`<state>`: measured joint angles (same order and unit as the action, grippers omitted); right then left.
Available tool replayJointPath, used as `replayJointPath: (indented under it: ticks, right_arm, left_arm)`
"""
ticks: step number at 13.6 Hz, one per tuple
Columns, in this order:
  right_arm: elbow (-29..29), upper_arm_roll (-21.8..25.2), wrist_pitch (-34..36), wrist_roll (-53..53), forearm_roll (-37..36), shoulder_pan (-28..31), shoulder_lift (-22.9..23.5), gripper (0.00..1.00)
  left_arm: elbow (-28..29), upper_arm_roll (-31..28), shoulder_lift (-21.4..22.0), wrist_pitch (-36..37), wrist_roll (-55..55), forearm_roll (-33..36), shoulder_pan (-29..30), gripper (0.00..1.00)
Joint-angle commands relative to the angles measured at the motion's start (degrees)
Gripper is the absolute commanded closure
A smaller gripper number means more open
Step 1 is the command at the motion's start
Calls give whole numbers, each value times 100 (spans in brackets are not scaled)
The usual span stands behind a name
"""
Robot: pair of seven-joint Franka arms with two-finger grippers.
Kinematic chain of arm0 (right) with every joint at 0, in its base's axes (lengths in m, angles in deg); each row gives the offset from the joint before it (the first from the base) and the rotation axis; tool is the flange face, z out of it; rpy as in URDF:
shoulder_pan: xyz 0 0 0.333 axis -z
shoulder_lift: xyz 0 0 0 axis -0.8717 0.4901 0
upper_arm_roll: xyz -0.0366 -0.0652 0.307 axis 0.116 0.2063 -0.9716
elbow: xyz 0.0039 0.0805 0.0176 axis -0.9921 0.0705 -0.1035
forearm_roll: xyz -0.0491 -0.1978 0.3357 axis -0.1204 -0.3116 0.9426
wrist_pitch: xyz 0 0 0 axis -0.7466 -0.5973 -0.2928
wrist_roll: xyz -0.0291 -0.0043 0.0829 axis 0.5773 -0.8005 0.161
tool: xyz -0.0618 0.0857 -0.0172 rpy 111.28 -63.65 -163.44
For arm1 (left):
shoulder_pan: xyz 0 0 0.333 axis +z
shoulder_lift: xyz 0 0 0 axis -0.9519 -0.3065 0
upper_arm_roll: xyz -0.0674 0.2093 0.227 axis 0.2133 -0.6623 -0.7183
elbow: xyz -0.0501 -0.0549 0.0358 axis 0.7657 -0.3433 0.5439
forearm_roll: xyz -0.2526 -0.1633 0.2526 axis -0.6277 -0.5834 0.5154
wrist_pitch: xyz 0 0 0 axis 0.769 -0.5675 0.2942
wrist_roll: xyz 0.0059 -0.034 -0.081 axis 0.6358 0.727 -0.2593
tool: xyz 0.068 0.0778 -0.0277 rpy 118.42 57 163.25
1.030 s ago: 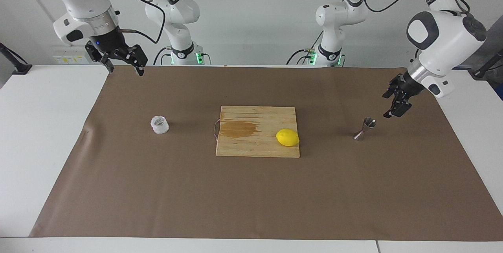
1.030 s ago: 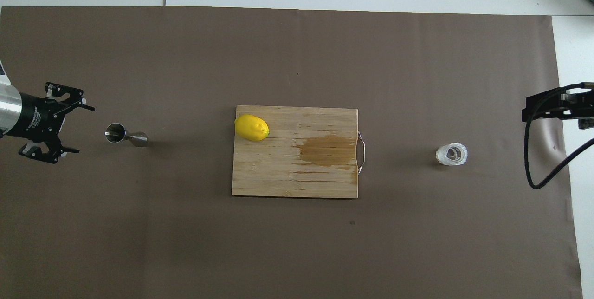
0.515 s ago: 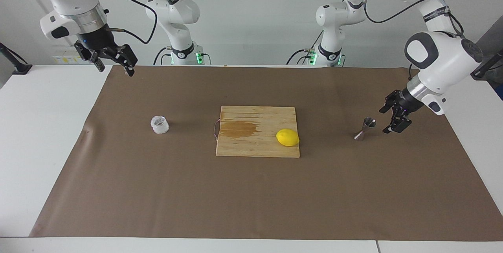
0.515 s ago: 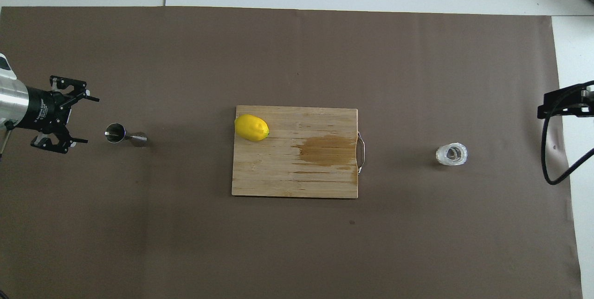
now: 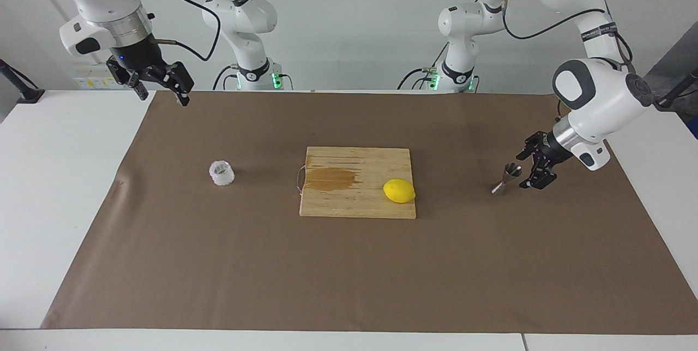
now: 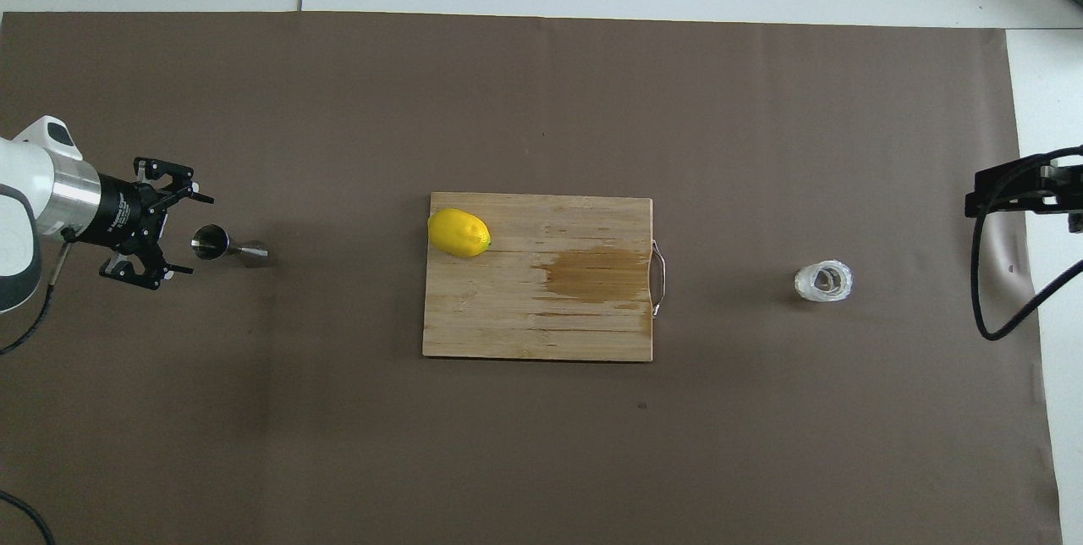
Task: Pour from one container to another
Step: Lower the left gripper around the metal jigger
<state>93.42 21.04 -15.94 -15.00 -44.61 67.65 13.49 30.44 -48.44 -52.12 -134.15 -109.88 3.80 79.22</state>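
The squat clear glass cup (image 5: 222, 173) stands upright on the brown mat toward the right arm's end; it also shows in the overhead view (image 6: 823, 281). The small steel jigger (image 5: 506, 178) stands upright on the mat toward the left arm's end, also in the overhead view (image 6: 222, 244). My left gripper (image 5: 528, 168) is open, low, a little higher than the jigger and just beside it, not touching; its fingertips flank the jigger's rim in the overhead view (image 6: 200, 236). My right gripper (image 5: 159, 88) is open and empty, raised over the mat's edge at the right arm's end, away from the cup.
A wooden cutting board (image 5: 376, 209) with a wet stain lies mid-table between the cup and the jigger. A yellow lemon (image 5: 399, 191) sits on the board's end toward the jigger. White tabletop borders the mat (image 5: 349, 280).
My left gripper has come down and moved in toward the jigger, staying open. My right gripper has shifted slightly toward the right arm's end and stays raised. Cup and jigger have not moved.
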Motion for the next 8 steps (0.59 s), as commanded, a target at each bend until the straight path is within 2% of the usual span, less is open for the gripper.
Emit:
replayJointPath:
  ticks: [1,5,8]
  right_arm:
    - [83,-22,-1,28,-106,-135,-50,0]
    - [83,418,60,80,-115,-619,-50,0]
    - [91,445,175,168,-106,-673,-68,0]
  left_arm:
    - [514,-8,267,-499,-34,-91,-56,0]
    - [629,-8,267,-825,-78,-109,-188,0]
    - [682,-8,267,-940,-87,-109,-214,0]
